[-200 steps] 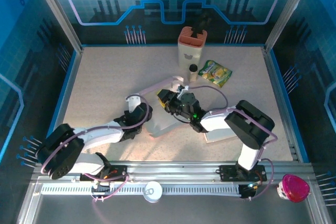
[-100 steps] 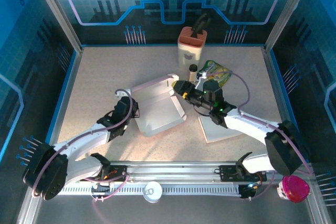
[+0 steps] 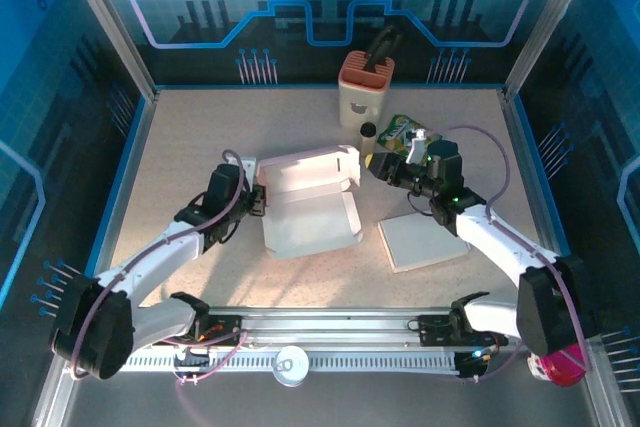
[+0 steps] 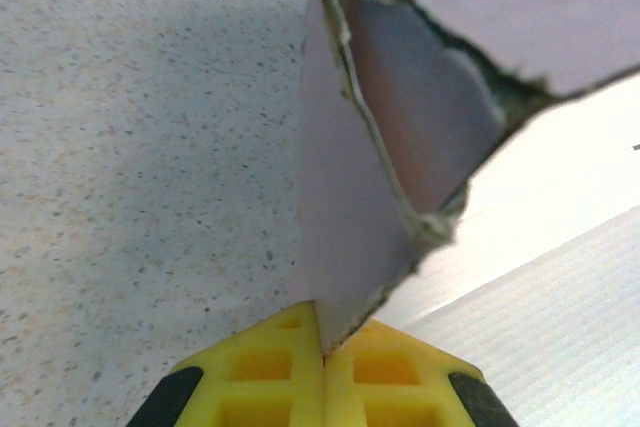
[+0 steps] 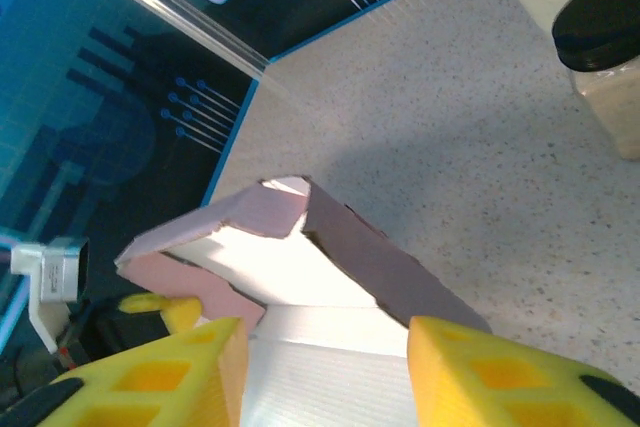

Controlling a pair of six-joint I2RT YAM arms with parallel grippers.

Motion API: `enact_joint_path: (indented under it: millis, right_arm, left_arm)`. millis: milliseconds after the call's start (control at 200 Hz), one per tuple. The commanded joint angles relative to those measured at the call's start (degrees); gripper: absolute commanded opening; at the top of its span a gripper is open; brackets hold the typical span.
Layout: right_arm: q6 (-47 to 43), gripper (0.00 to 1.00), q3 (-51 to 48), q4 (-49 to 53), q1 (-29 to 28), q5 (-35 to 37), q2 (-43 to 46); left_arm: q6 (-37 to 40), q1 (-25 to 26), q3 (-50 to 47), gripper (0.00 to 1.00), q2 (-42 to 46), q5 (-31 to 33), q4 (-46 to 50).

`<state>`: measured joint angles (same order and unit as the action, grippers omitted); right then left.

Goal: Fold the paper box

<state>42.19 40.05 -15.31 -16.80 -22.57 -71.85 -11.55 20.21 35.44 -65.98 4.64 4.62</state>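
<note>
Speckled table (image 3: pixel 180 147): paper box (image 3: pixel 310 225) lies long axis left-right, lid (image 3: pixel 305 165) rearward.

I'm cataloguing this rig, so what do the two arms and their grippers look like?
The left arm and right arm have white link shells, black joints and a pale lilac cable looping along each. The left gripper and right gripper have black bodies and yellow fingers moulded in a square grid.

Paper box (image 3: pixel 305 215) left of sheet (image 3: pixel 425 243)
</note>
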Motion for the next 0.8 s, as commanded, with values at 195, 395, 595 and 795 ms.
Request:
enact_joint_path:
  millis: [195, 395, 595, 795]
  right_arm:
    - [-10.46, 0.36, -3.02, 0.30, 3.93, -8.09, -1.28]
    - [-12.71, 0.34, -2.19, -1.58, 5.96, -13.81, -1.54]
    - [-15.34, 0.40, -1.05, -1.36, 6.14, -16.30, -1.02]
    - [-15.51, 0.45, -1.77, -2.31, 6.67, -16.05, -0.38]
  left_arm:
    - [-0.44, -4.26, 2.38, 0.00, -3.81, -17.31, -2.41]
    - [-2.46, -6.75, 4.78, 0.00, -5.22, -25.66, -2.12]
    - [-3.04, -7.11, 6.24, 0.00, -6.41, -28.84, -1.27]
    - [-2.86, -7.13, 6.92, 0.00, -7.17, -28.96, -0.15]
